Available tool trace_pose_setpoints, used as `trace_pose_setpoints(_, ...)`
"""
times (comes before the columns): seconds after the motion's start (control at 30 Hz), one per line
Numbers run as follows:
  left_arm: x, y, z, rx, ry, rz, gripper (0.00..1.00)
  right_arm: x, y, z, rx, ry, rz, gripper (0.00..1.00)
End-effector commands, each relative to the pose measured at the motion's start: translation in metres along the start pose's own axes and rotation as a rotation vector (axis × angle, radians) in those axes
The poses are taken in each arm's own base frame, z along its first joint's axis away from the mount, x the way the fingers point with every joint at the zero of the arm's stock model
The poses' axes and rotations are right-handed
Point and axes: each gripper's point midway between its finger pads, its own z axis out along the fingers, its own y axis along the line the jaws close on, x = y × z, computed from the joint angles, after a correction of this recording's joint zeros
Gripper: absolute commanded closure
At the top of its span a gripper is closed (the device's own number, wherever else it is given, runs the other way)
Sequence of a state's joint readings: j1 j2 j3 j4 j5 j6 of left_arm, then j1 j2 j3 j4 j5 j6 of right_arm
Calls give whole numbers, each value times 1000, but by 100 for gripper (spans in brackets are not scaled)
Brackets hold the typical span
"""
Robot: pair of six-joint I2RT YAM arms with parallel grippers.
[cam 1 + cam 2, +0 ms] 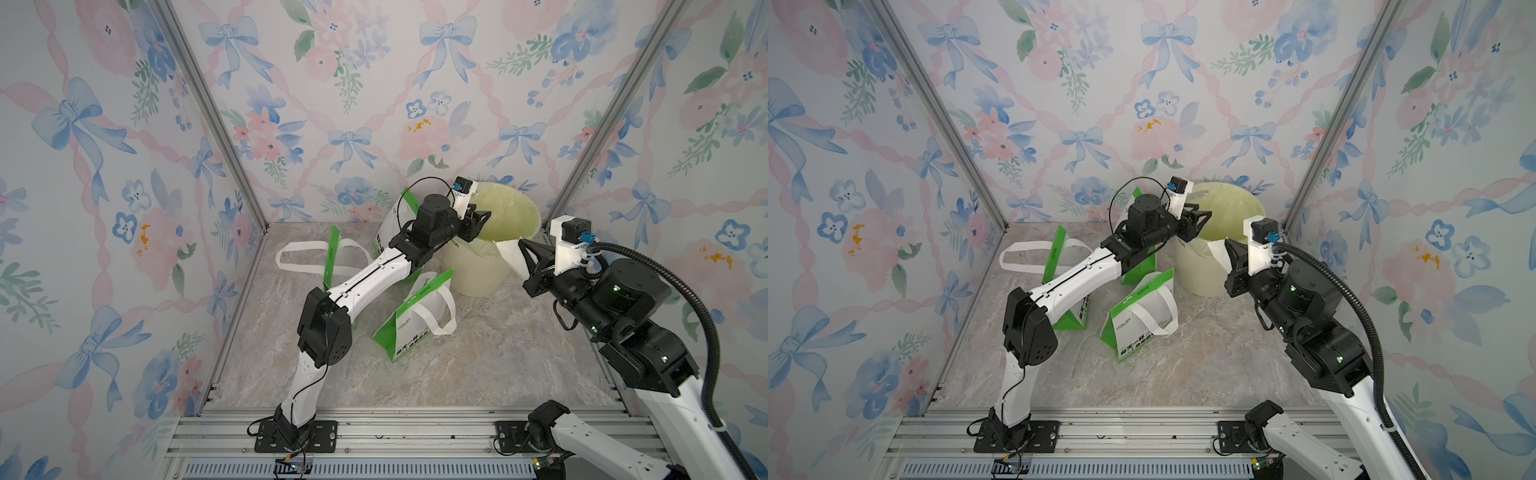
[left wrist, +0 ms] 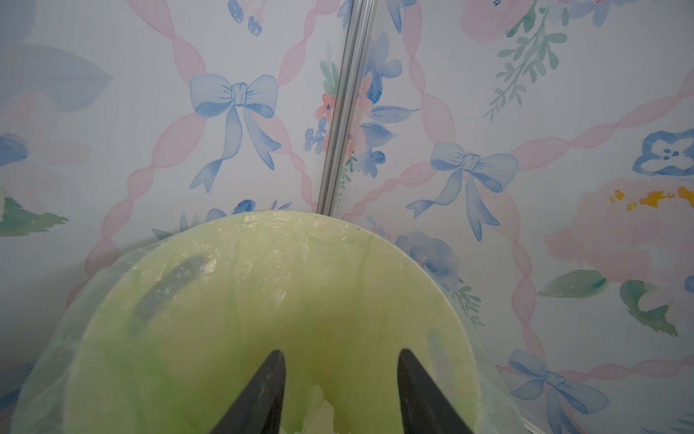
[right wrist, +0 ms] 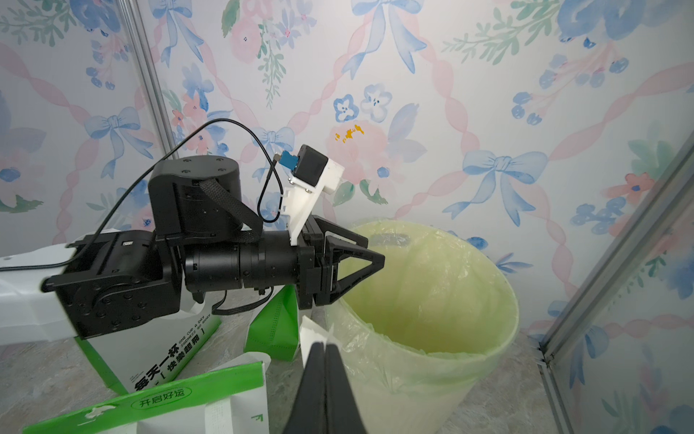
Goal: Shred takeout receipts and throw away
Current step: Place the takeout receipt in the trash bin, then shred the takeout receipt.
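In the far right corner of the worktop [image 1: 478,365], beside the lined bin [image 1: 469,270], the right hand [image 1: 523,244] is pressed together on a white receipt piece [image 1: 509,254]. The piece hangs against the bin's near rim, and whether it is over the mouth or just outside I cannot tell. The left hand [image 2: 338,357] is spread and empty above the bin's opening, and pale paper scraps [image 2: 319,409] lie at the bottom below it.

The paper looks feather-light, thin and limp. It should tear with little force, but it is likely to flutter, curl and cling to the liner or a finger rather than drop cleanly. A pinch near one edge, with the other hand taking the opposite edge, seems the sound hold for another tear.

The worktop is smooth and marble-patterned, so a flat slip would probably be hard to lift off it. Green-and-white bags [image 1: 409,328] crowd the middle, and the floral walls [image 1: 83,166] close in round the bin.
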State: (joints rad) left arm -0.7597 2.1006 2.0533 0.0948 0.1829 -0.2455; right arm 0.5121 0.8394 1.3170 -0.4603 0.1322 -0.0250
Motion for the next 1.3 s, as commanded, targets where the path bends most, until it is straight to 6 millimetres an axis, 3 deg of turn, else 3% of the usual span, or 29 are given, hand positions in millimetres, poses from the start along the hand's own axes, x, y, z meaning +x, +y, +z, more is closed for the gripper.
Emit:
trace_pose_setpoints(0.0,-67,-18,-41,10,-113,70,49,4,-1,-5,4,17,52,100)
trace_pose_setpoints(0.13,-99,-30,-88,31,-154,89,49,8,9,-2,-51,19,147,100)
trace_pose_setpoints(0.23,-104,-45,-121,92,-152,64,48,12,20,3,-109,23,217,100)
trace_pose_setpoints(0.4,-99,-69,-172,193,-129,1,45,11,44,8,-242,32,320,100)
trace_pose_setpoints(0.6,-85,-94,-215,331,-99,-70,31,0,80,12,-466,27,446,100)
trace_pose_setpoints(0.73,-77,-107,-234,419,-101,-116,26,-11,98,10,-585,18,502,100)
trace_pose_setpoints(0.9,-73,-120,-249,516,-121,-175,26,-21,105,10,-639,-8,534,100)
trace_pose_setpoints(1.1,-70,-121,-252,531,-120,-223,48,-27,115,11,-684,-22,549,100)
trace_pose_setpoints(1.27,-68,-120,-251,532,-117,-252,60,-25,120,14,-700,-13,546,100)
